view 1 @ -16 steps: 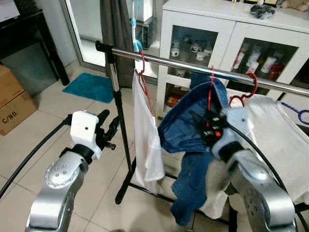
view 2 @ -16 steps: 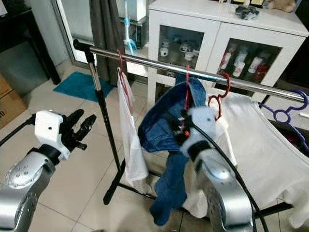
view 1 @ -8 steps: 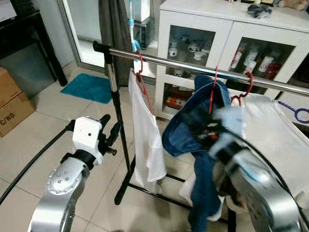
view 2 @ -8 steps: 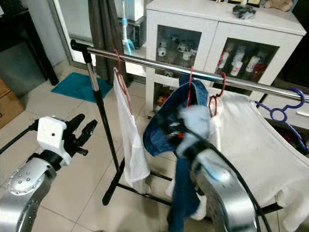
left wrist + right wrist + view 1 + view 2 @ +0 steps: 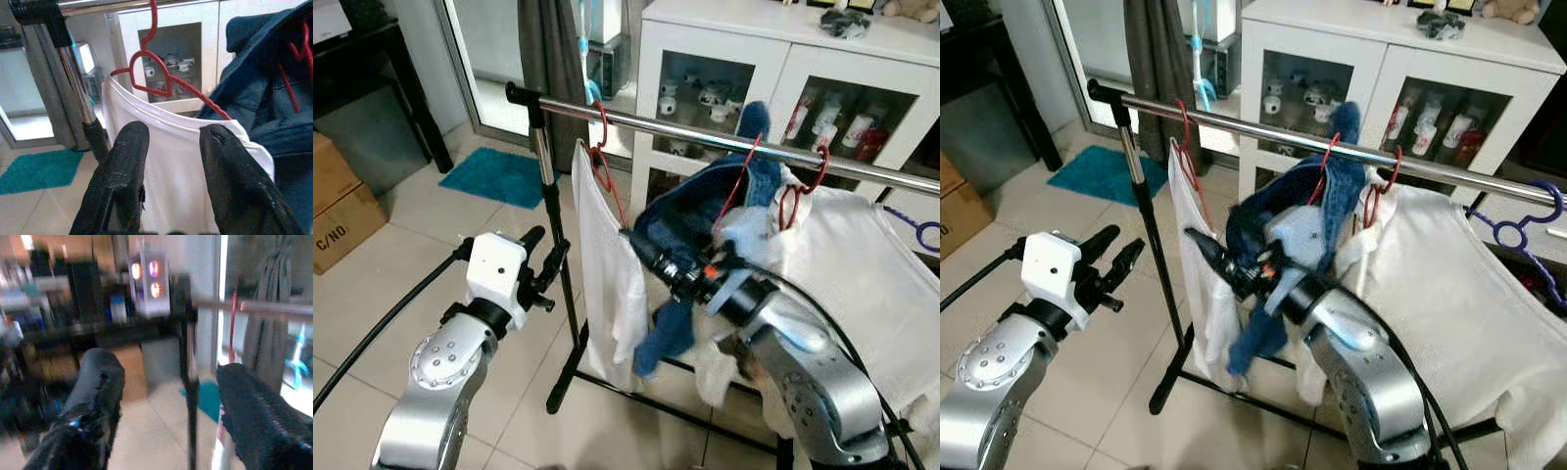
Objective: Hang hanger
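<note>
Right pincer (image 5: 644,247): fingers spread wide apart, gripping nothing. It sits below the clothes rail (image 5: 685,130), just in front of the blue jeans (image 5: 690,211), and points toward the rail's left-end upright post (image 5: 551,225). In the right wrist view, which is blurred, the two black fingers (image 5: 95,387) stand well apart with only the room and the post between them.

Left pincer (image 5: 548,262): fingers also parted, gripping nothing. It is held out in the air beside the upright post, on the side away from the garments. In the left wrist view its fingers (image 5: 124,166) frame the white garment (image 5: 171,171) without touching it.

Task item: a red hanger (image 5: 734,186) carries the blue jeans. Its hook (image 5: 753,143) is over the rail, near the rail's middle. The hanger is tilted, with its lower end swung toward the post. The jeans are bunched over it; one part stands up above the rail and one leg (image 5: 666,333) hangs down below the right pincer.

Adjacent items on the rail:
- Toward the post, a second red hanger (image 5: 602,147) carries the white garment (image 5: 602,274), which hangs straight down.
- On the far side of the jeans, a third red hanger (image 5: 803,186) holds a white shirt (image 5: 862,284).
- Farther along the rail, part of a purple hanger (image 5: 1518,220) is visible.

Behind the rail stands a white cabinet (image 5: 773,49) with glass doors.
</note>
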Available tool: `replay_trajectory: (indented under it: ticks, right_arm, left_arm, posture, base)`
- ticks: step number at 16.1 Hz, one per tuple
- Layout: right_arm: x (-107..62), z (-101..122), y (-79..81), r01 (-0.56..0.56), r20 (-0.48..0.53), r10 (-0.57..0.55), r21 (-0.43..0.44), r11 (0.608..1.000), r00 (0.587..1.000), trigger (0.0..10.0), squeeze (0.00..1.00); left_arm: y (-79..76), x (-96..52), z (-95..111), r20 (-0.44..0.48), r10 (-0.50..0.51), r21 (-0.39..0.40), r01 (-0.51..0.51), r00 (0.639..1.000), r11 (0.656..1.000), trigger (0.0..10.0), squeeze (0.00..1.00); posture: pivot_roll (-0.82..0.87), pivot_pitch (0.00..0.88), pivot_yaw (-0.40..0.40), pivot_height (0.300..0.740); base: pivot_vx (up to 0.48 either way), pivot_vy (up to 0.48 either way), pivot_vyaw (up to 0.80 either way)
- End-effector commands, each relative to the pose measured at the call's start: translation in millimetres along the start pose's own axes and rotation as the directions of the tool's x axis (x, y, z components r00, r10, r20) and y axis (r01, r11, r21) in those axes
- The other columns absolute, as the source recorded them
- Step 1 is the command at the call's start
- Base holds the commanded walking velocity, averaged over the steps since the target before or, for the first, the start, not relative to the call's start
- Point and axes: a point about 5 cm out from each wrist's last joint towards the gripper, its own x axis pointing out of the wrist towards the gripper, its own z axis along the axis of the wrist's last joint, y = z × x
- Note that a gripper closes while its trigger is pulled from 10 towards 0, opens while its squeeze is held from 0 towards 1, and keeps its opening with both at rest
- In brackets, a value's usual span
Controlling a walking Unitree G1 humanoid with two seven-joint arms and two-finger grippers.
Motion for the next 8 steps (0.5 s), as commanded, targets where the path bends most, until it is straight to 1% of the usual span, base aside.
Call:
replay_trajectory:
  ticks: [1, 2, 3, 4, 5, 6, 8]
  right_arm:
    - [-5.4, 17, -2.3, 0.01, 0.134, -0.014, 0.03, 0.999, 0.991, 10.0, 1.0]
    - [-10.1, 25, -5.8, 0.052, 0.21, -0.065, 0.066, 0.996, 0.976, 10.0, 1.0]
    - [-13.5, 27, -11.3, 0.127, 0.22, -0.137, 0.056, 0.99, 0.966, 10.0, 1.0]
    - [-26.3, 21, -27.6, 0.352, 0.145, -0.35, 0.012, 0.936, 0.926, 10.0, 1.0]
    - [-32.1, 18, -33.6, 0.428, 0.108, -0.425, -0.014, 0.903, 0.899, 10.0, 1.0]
    - [-43.8, 7, -39.3, 0.511, 0.032, -0.51, -0.052, 0.858, 0.86, 10.0, 0.0]
    - [-51.0, -7, -42.8, 0.56, -0.065, -0.564, -0.074, 0.825, 0.823, 10.0, 0.0]
  left_arm:
    - [-3.1, -1.7, 1, 0.013, -0.029, -0.011, 0.029, 0.999, 1.0, 10.0, 0.0]
    - [-3.5, -2.1, 1, 0.017, -0.031, -0.019, 0.031, 0.999, 0.999, 10.0, 0.0]
    - [-3.5, -1.9, 1, 0.015, -0.028, -0.026, 0.028, 1.0, 0.999, 10.0, 0.0]
    - [-2.5, -0.9, 1, 0.005, -0.012, -0.051, 0.012, 1.0, 0.999, 10.0, 0.0]
    - [-1.9, -0.5, 1, -0.001, -0.006, -0.059, 0.006, 1.0, 0.998, 10.0, 0.0]
    - [-0.6, 0.5, -1, -0.009, 0.006, -0.052, -0.006, 1.0, 0.999, 10.0, 0.0]
    - [0.1, 1.0, -4, -0.025, 0.013, -0.055, -0.014, 1.0, 0.998, 10.0, 0.0]
  posture:
    - [0.03, 0.0, -0.001, 0.74]
    - [0.03, 0.0, -0.001, 0.74]
    - [0.03, 0.0, -0.001, 0.74]
    - [0.03, 0.0, -0.006, 0.74]
    - [0.02, 0.0, -0.008, 0.74]
    - [0.02, 0.0, -0.008, 0.74]
    - [0.01, 0.0, -0.005, 0.74]
  base:
    - [0.0, 0.0, 0.0]
    - [0.0, 0.0, 0.0]
    - [0.0, 0.0, 0.0]
    - [0.0, 0.0, 0.0]
    - [0.0, 0.0, 0.0]
    - [0.0, 0.0, 0.0]
    - [0.0, 0.0, 0.0]
